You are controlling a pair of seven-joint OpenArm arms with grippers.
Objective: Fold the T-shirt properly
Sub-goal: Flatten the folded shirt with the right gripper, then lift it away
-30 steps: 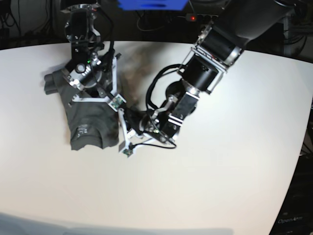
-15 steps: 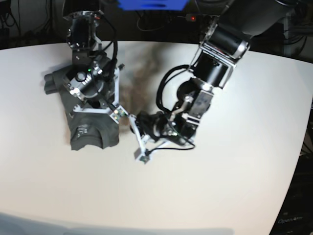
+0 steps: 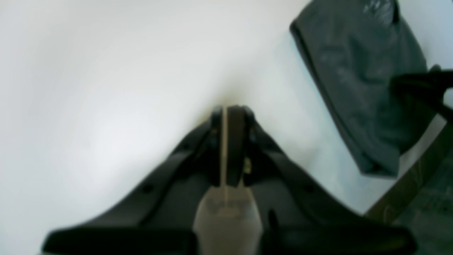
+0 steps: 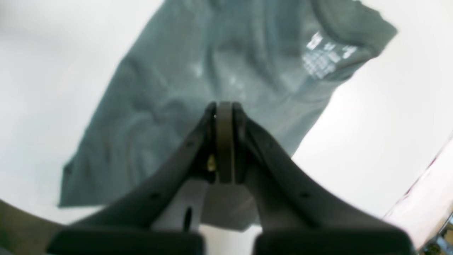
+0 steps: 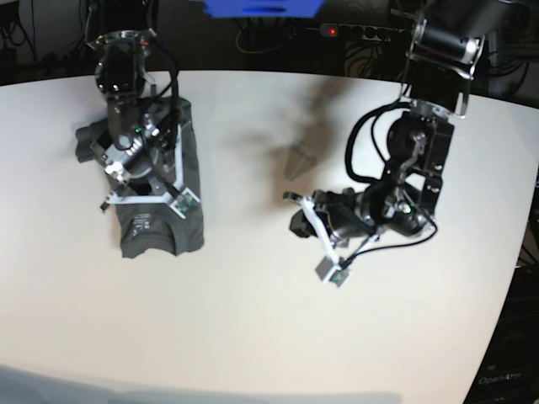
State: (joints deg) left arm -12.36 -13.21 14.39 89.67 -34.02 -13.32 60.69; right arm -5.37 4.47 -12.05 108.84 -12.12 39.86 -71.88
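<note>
Compared with a second ago, the left gripper [image 5: 296, 225] has been drawn well away from the T-shirt [image 5: 160, 227]: it was then touching the garment's right edge in the base view, and it is now seen over bare table [image 5: 253, 337] near the middle, with a clear gap between it and the cloth. The arm above it has been swung back toward the far right of that view. The right gripper [image 5: 143, 160] has been kept above the shirt but shifted slightly toward the near left, so that more of the garment's right half is uncovered. The shirt itself appears about the same as before, lying as a compact, folded dark grey block on the table's left side, its neck end with the white printed label [image 5: 141, 225] toward the camera.

In the left wrist view, the left gripper [image 3: 228, 109] is seen with its jaws pressed together and nothing between them, white table beneath it, and the T-shirt [image 3: 357, 81] off to the upper right. In the right wrist view, the right gripper [image 4: 223, 106] is likewise closed and empty, hanging directly over the T-shirt [image 4: 212, 71], with the label [image 4: 324, 53] visible beyond it.

One T-shirt, one table and two grippers are counted.
</note>
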